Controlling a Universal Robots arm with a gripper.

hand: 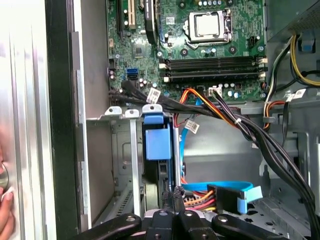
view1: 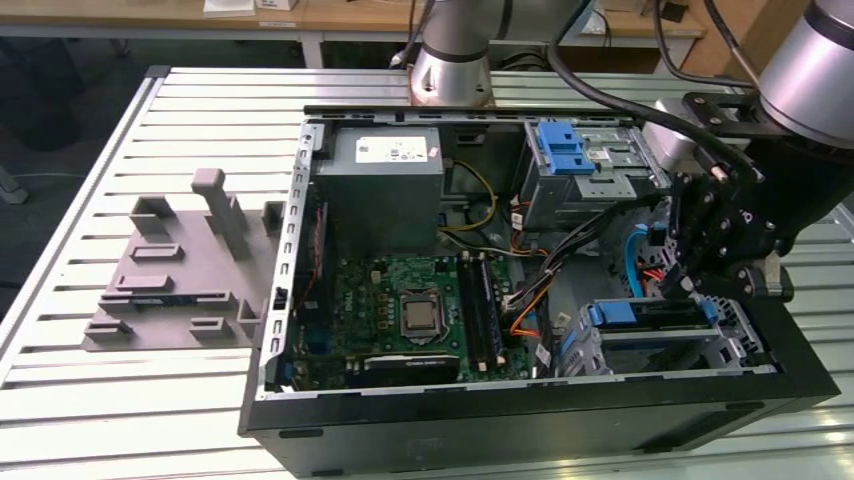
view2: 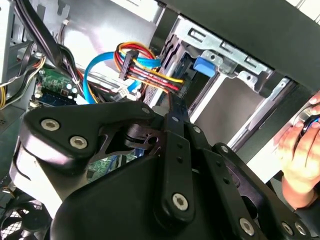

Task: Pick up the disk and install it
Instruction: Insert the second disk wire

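The disk (view1: 647, 315) sits in the metal drive cage (view1: 727, 350) at the case's corner, at the exterior view's lower right; its blue bracket faces up. In the first wrist view the disk (hand: 157, 142) stands edge-on between the cage rails, blue tab toward the motherboard. My black gripper (view1: 683, 290) hangs just above and beside the cage. Its fingers are pressed together, and the gripper (hand: 171, 194) tips lie at the disk's near end. In the second wrist view the gripper (view2: 175, 102) holds nothing, and the disk's blue tab (view2: 207, 65) lies beyond it.
The open computer case (view1: 400, 425) lies on a slatted table (view1: 160, 400). Bundled power and blue data cables (hand: 220, 192) run close to the cage. A blue ribbed latch (view1: 567, 145) sits on the upper bay. A grey fixture (view1: 174, 270) stands outside the case. A person's hand (view2: 300, 155) rests by the case.
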